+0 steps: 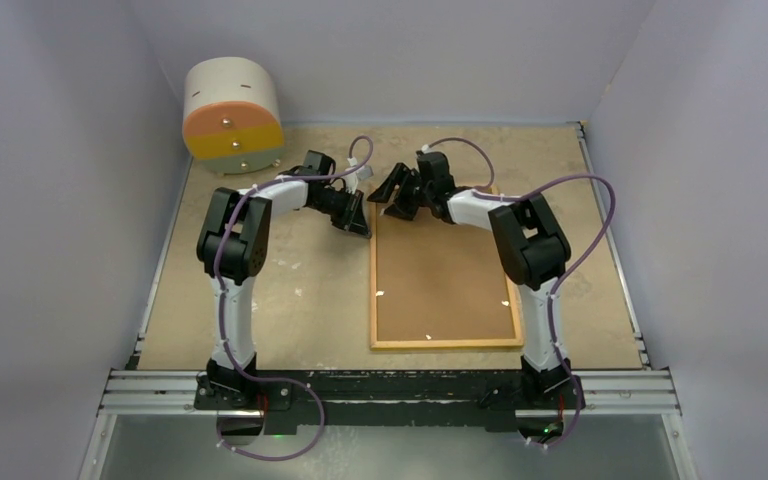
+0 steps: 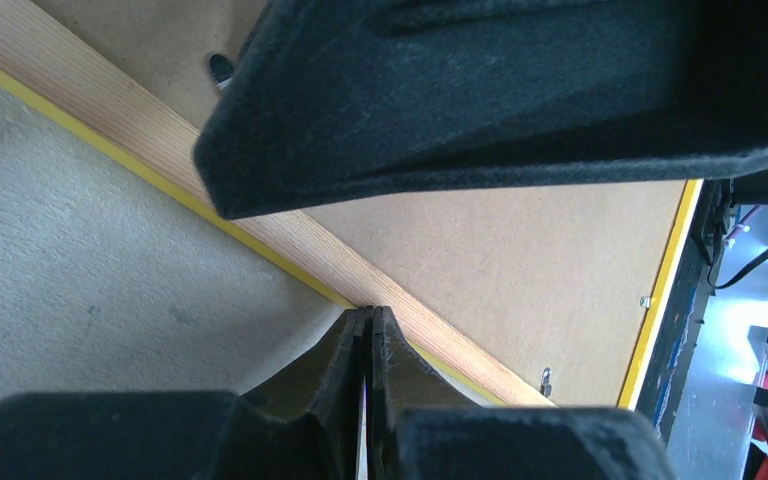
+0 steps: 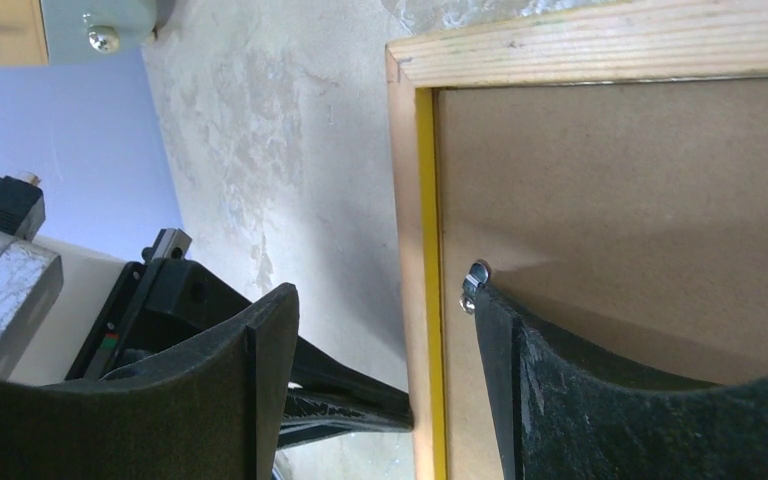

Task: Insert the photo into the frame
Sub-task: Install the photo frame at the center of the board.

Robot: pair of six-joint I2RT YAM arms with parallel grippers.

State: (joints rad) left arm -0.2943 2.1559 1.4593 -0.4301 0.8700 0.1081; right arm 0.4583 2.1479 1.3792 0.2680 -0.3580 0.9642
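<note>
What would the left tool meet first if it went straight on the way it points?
The wooden left rim of the frame; the shut left tool seems tip-to-edge with it, though actual contact is unclear.

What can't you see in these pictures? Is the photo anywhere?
- The photo: in no view; the backing board may cover it.
- Far edge of the frame: top view, partly hidden by the right gripper.
- Whether the left gripper pinches anything: left wrist view, too close.
</note>
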